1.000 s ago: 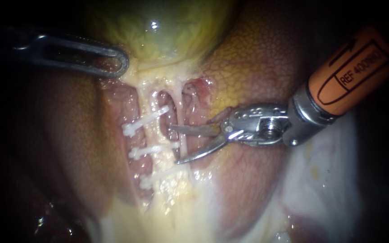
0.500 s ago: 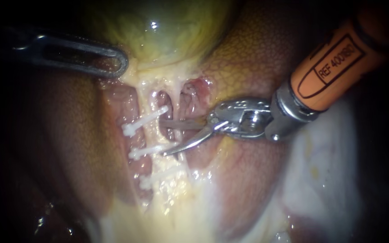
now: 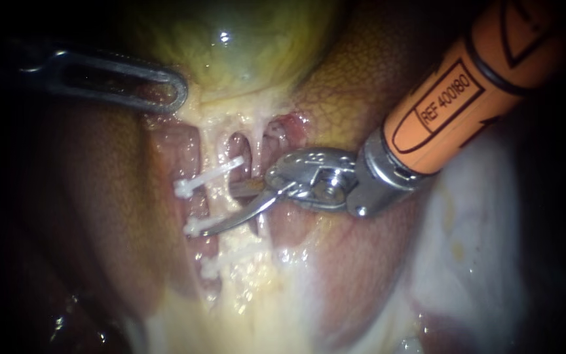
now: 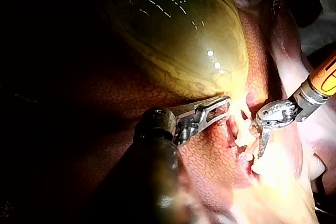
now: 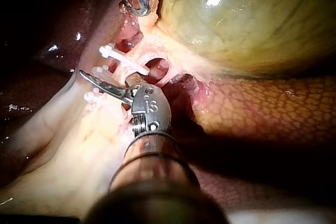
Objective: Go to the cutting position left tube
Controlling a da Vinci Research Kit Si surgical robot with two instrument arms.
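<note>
The left tube (image 3: pixel 223 196) runs pale down from the gallbladder (image 3: pixel 244 46) and carries three white clips; the top clip (image 3: pixel 207 176) and middle clip (image 3: pixel 198 225) lie close together. My right instrument (image 3: pixel 217 210), with curved blades on an orange shaft, has its jaws open across this tube between those two clips. Its lower blade lies in front, with the tip near the middle clip's end. Its upper blade passes behind the left tube. In the right wrist view the open blades (image 5: pixel 105 80) sit just under the top clip (image 5: pixel 123 60). My left instrument (image 3: pixel 165 88) is shut on tissue at the gallbladder's neck.
Mottled liver (image 3: pixel 361 85) surrounds the field. A third clip (image 3: pixel 214 265) sits lowest on the left tube. Pale fatty tissue (image 3: pixel 250 295) spreads below it. In the left wrist view, my left instrument (image 4: pixel 218 106) holds tissue beside the gallbladder (image 4: pixel 178 35).
My right instrument has moved left with its blades open, from beside the right tube to across the left tube between the upper two clips. The left instrument has stayed still.
</note>
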